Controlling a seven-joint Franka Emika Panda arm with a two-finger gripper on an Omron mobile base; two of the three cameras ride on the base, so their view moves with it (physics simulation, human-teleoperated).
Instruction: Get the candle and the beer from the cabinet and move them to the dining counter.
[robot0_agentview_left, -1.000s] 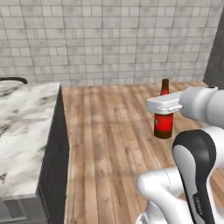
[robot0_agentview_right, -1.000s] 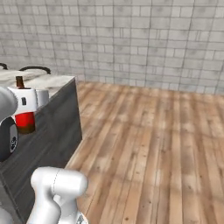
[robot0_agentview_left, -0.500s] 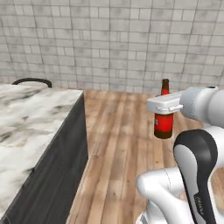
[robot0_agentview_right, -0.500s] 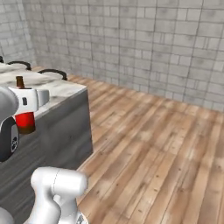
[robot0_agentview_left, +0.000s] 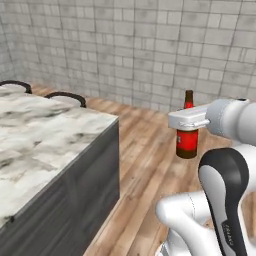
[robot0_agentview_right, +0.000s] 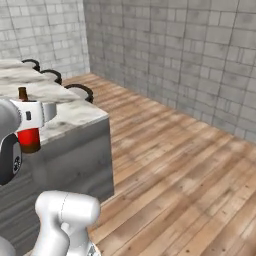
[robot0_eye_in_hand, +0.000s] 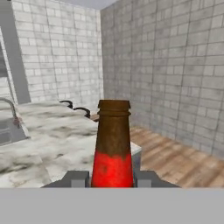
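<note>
The beer (robot0_agentview_left: 187, 142) wears a plain red label with no legible writing. The gripper (robot0_agentview_left: 189, 120) clenches it upright in the air, beyond the marble counter's (robot0_agentview_left: 45, 135) corner, above wood floor (robot0_agentview_right: 190, 170); grey brick walls (robot0_agentview_left: 150, 45).

The gripper (robot0_agentview_left: 188, 120) is clamped on the beer (robot0_agentview_left: 187, 131) around its red label, holding the bottle upright in the air over the wooden floor (robot0_agentview_left: 145, 165), well apart from the bench (robot0_agentview_left: 45, 135). The bench's white marble top ends in a corner toward the bottle, above a dark grey side panel. Two dark curved chair backs (robot0_agentview_left: 65, 96) rise beyond its far edge. A grey brick wall (robot0_agentview_left: 125, 50) stands behind.
</note>
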